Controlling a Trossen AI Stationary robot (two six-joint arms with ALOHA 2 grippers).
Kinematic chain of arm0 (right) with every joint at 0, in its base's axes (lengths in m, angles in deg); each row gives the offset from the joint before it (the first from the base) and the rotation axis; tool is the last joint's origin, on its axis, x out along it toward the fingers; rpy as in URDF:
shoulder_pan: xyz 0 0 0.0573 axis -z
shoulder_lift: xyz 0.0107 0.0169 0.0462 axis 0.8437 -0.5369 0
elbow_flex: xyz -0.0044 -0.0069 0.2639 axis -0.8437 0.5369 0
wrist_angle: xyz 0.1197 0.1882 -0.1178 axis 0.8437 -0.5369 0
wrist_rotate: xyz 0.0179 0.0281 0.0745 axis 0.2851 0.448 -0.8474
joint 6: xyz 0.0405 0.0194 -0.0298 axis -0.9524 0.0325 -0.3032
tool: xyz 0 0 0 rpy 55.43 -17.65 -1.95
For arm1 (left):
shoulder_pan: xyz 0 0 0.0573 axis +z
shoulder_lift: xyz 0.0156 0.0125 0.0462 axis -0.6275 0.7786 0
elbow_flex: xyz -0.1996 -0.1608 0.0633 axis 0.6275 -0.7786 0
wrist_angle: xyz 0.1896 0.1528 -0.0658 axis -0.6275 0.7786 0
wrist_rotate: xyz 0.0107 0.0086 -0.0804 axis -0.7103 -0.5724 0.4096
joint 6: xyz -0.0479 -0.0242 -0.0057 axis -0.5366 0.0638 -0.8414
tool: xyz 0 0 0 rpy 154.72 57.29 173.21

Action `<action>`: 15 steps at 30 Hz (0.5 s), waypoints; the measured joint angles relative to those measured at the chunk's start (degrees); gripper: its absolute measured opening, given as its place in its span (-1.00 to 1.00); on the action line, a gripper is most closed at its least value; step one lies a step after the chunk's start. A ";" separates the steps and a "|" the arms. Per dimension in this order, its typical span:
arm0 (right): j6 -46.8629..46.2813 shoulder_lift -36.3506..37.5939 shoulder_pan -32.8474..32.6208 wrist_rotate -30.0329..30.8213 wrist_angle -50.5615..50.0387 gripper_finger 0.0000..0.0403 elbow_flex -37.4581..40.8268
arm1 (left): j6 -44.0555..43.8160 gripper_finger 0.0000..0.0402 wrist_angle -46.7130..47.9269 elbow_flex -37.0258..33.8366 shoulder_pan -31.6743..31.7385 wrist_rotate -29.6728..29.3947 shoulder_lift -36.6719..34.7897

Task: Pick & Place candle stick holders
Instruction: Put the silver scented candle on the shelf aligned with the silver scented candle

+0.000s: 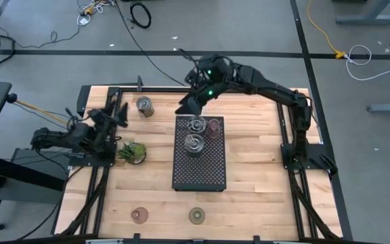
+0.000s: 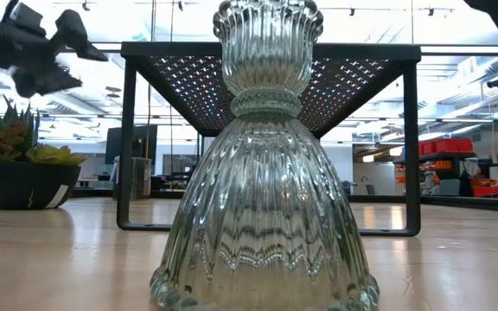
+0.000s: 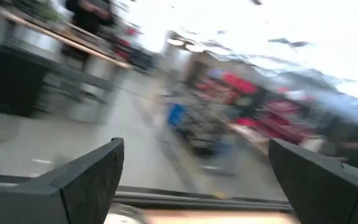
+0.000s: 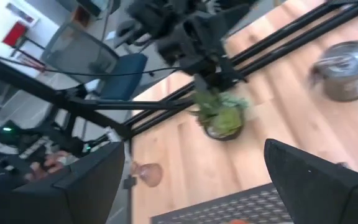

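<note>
Holders: two silver cups [image 1: 194, 134] and a pink cup [image 1: 213, 126] sit on the tray [image 1: 200, 169]. Right end effector [image 1: 185, 107] hovers beside the tray, fingers apart; left end effector [image 1: 122, 114] moves beside the plant [image 1: 133, 152], fingers apart.

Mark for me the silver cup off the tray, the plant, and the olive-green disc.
silver cup off the tray [image 1: 144, 106]: high view, on its shiny top.
plant [image 1: 133, 152]: high view, middle of its leaves.
olive-green disc [image 1: 196, 215]: high view, centre of the disc.

Around the wooden table [image 1: 249, 169] lies a grey concrete floor [image 1: 46, 27] with black tape lines and loose cables. Behind the table, bright ceiling lights and red shelves [image 2: 443, 147] show.
</note>
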 joint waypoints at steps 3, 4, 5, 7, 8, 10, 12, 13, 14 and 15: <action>2.02 0.00 2.53 0.04 -1.56 0.90 0.00 | 6.11 0.99 0.29 3.10 0.00 -4.96 0.02; 2.75 0.00 3.36 0.04 -2.03 0.90 0.00 | 6.98 0.99 0.06 4.28 0.00 -5.77 0.00; 3.29 0.00 4.18 0.02 -2.51 0.90 0.00 | 7.13 0.99 0.09 5.26 0.00 -6.66 0.00; 4.13 0.00 5.78 0.04 -3.75 0.90 0.00 | 7.09 0.99 0.38 7.33 0.00 -8.20 0.02; 4.65 -0.02 6.44 0.07 -4.27 0.90 0.00 | 7.10 0.99 0.27 8.43 -0.01 -9.98 0.02; 5.79 -0.02 7.73 0.11 -5.25 0.90 0.00 | 8.18 0.99 0.28 10.65 0.00 -15.02 0.02; 6.83 -0.02 8.70 0.13 -5.94 0.90 0.00 | 11.21 0.99 0.20 12.99 0.15 -16.92 0.02; 7.23 -0.02 9.07 0.06 -6.17 0.90 0.00 | 11.80 0.99 0.26 14.16 0.51 -16.92 0.02; 7.61 -0.04 9.39 0.06 -6.18 0.90 0.00 | 11.80 0.99 0.45 15.53 1.02 -16.93 0.05; 7.80 -0.04 9.71 0.07 -6.18 0.90 0.00 | 11.51 0.99 0.32 16.90 1.56 -16.95 0.21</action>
